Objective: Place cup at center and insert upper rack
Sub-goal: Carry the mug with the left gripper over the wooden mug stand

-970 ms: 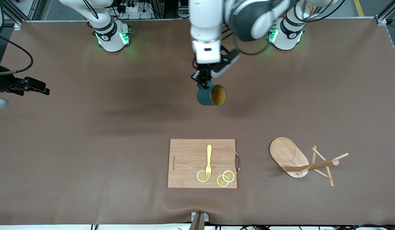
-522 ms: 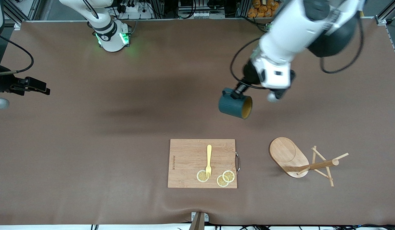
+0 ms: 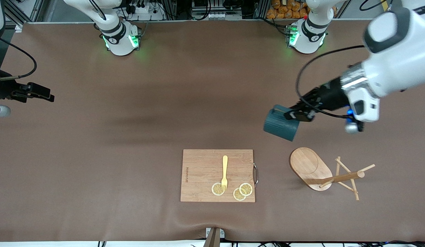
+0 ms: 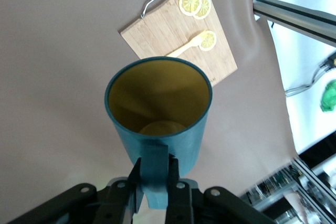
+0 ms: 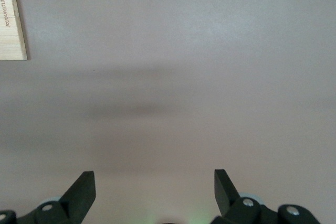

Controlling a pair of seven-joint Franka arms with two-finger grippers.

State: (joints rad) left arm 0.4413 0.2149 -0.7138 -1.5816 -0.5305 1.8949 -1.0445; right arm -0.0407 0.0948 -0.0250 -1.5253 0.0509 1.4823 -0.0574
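A brown cloth-covered table (image 3: pixel 130 144) carries a bamboo cutting board (image 3: pixel 202 171) near the front camera and, beside it toward the left arm's end, a wooden mug tree (image 3: pixel 319 171) standing upright.

Brown table (image 3: pixel 95 154) bare through middle and toward right arm's end. Near front edge: rectangular bamboo cutting board (image 3: pixel 202 178) at centre; upright light wooden mug tree (image 3: pixel 322 171), pegs sticking out, toward left arm's end.
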